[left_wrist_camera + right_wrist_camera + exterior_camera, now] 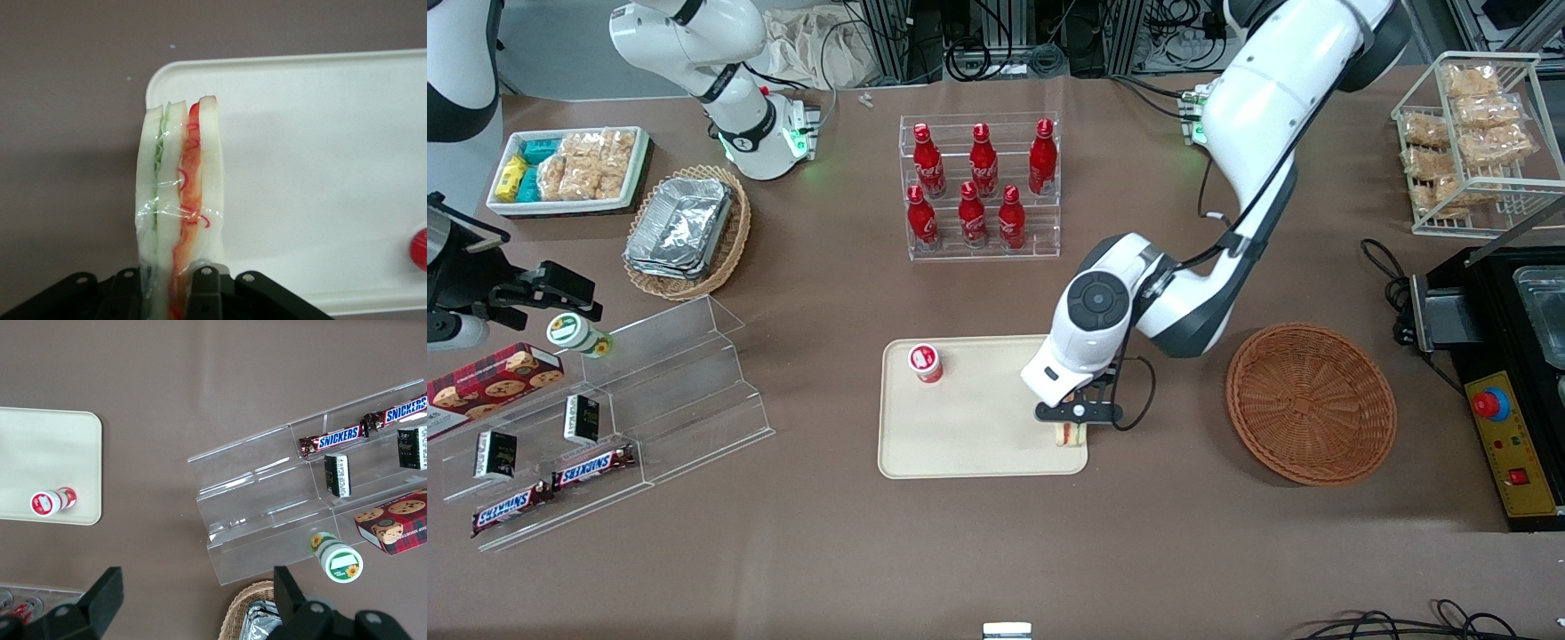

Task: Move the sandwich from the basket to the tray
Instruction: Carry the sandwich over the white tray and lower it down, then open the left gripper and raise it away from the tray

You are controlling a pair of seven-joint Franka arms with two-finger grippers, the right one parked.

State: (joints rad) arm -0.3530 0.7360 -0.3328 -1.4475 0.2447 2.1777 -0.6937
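My left gripper [1073, 425] is shut on the sandwich [1069, 435], a wrapped wedge of white bread with orange-red and green layers. It hangs over the corner of the cream tray [960, 444] that is nearest the front camera and nearest the basket. In the left wrist view the sandwich [179, 193] stands on edge between the black fingers [203, 288], partly over the tray's rounded corner [320, 167] and partly over the brown table. Whether it touches the tray I cannot tell. The reddish-brown basket [1310, 402] lies beside the tray toward the working arm's end, with nothing in it.
A red-lidded cup [926, 363] stands on the tray, farther from the front camera. A rack of red bottles [980, 187] stands farther back still. A clear stepped shelf [649, 391] with snacks lies toward the parked arm's end. A black machine [1512, 356] sits past the basket.
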